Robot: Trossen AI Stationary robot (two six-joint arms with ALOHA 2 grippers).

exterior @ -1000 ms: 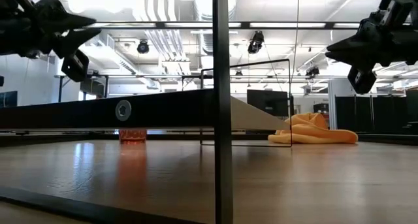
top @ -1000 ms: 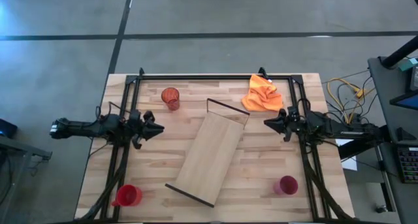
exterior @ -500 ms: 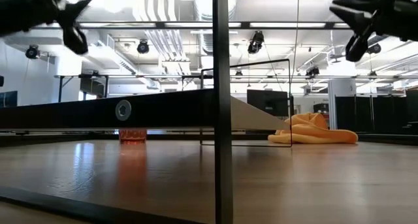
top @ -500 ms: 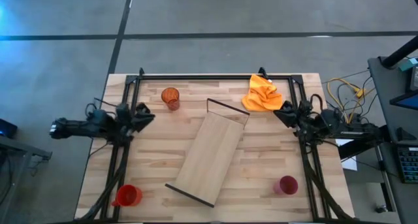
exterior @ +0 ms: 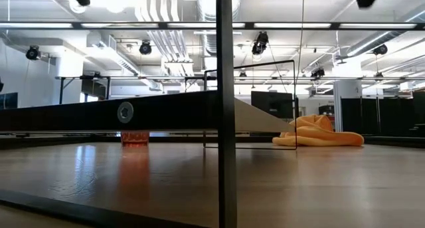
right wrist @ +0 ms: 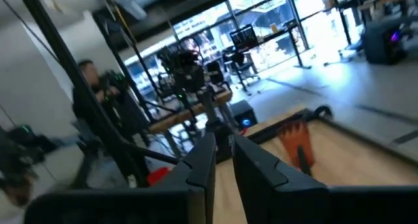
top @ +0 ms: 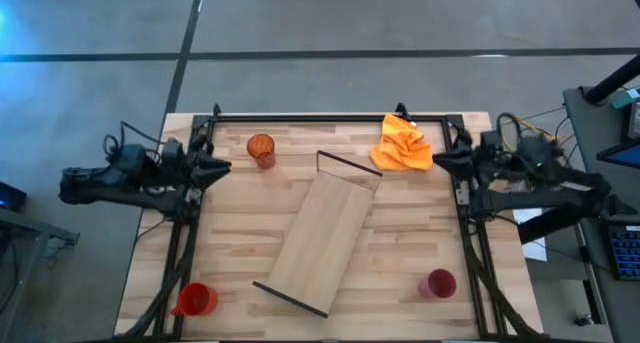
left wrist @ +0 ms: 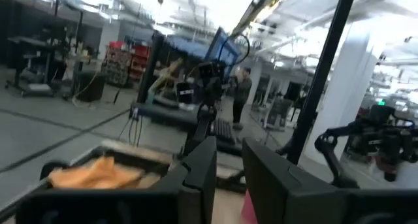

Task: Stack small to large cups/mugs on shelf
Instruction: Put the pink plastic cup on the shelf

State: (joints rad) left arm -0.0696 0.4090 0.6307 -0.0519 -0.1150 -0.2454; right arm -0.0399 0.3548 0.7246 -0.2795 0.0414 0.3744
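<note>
The amber see-through tumbler (top: 261,150) stands upright on its base near the table's far edge and also shows in the low view (exterior: 135,137). The red mug (top: 195,300) stands at the near left corner, the magenta cup (top: 438,283) near the near right corner. The pale wood shelf (top: 322,240) lies slantwise on the table's middle, resting on its dark end frames. My left gripper (top: 217,166) hangs high over the left edge, my right gripper (top: 438,158) high over the right edge. The left is slightly open, the right shut, and both hold nothing.
An orange cloth (top: 402,143) lies crumpled by the far edge, right of the shelf's far end. A dark metal frame (top: 330,117) runs along the table's far and side edges. Bare planks lie between the shelf and each arm. A person stands in the room beyond (right wrist: 91,100).
Both grippers have risen out of the low view's top. The left one has drawn back toward the table's left and far edges, the right one toward the right and far edges. The cups, shelf and cloth have stayed in place.
</note>
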